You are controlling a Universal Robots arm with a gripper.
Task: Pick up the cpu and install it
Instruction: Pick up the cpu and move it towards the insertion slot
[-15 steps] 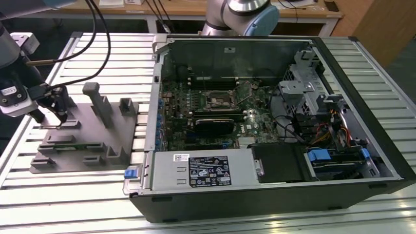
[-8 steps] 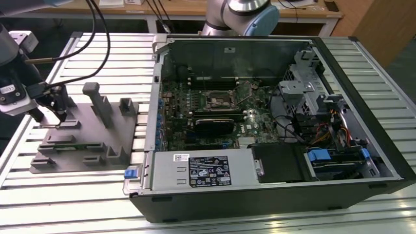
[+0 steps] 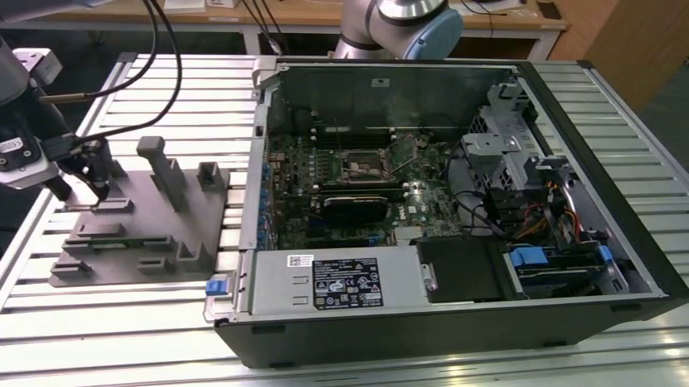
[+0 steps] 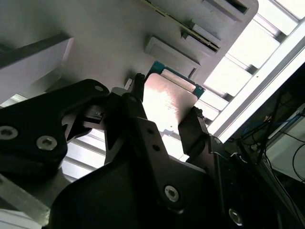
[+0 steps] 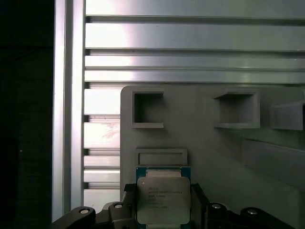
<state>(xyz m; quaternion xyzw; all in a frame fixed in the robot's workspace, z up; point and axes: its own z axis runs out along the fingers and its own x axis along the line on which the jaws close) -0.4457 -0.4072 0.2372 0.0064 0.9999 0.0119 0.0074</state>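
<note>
The black two-finger gripper (image 3: 81,192) clamps the small, square, silver-faced cpu (image 5: 163,199) by two opposite edges, low over the grey plastic tray (image 3: 129,234).

A ribbed aluminium table (image 3: 129,339) fills most of the frame, its slats catching bright overhead light. Along the top edge runs a pale wooden bench (image 3: 302,14) on a white frame. A wooden panel (image 3: 630,40) stands at upper right, and dark floor (image 3: 6,250) shows at the left edge.

Grey tray with upright blocks (image 3: 189,211) by slatted table's (image 3: 108,334) edge; open computer case (image 3: 431,339) alongside; motherboard (image 3: 312,165) inside.
</note>
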